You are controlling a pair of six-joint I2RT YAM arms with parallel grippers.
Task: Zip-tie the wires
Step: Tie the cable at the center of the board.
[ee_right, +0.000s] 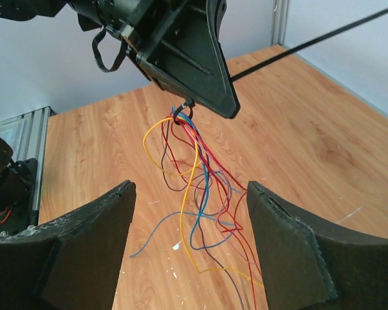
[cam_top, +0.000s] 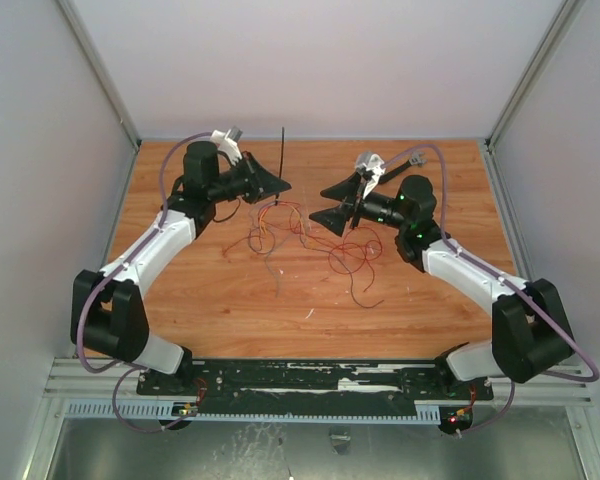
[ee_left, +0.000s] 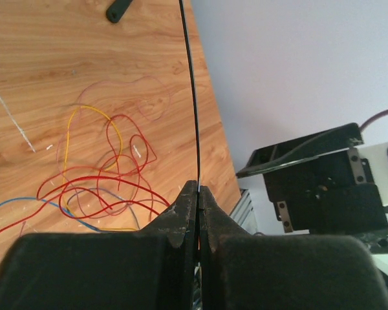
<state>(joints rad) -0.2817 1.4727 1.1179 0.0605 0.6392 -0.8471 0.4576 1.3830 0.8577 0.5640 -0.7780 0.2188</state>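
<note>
My left gripper (cam_top: 280,187) (ee_left: 198,187) is shut on the zip tie (cam_top: 282,150) (ee_left: 193,97) (ee_right: 310,45), a thin black strip that sticks straight out past its tips. In the right wrist view a small dark loop sits under the left gripper's fingers (ee_right: 194,64), and the wires (ee_right: 207,187) hang from it in a gathered bunch of red, yellow, blue and dark strands. The wires' (cam_top: 300,228) (ee_left: 97,187) loose ends trail on the wooden table. My right gripper (cam_top: 318,204) (ee_right: 191,188) is open, with the hanging strands beyond its fingertips, apart from both.
A short black tool (cam_top: 416,157) (ee_left: 119,10) lies at the back right of the wooden table (cam_top: 200,300). Small white scraps (cam_top: 308,314) dot the wood. Pale enclosure walls (cam_top: 40,150) close in the left, back and right sides.
</note>
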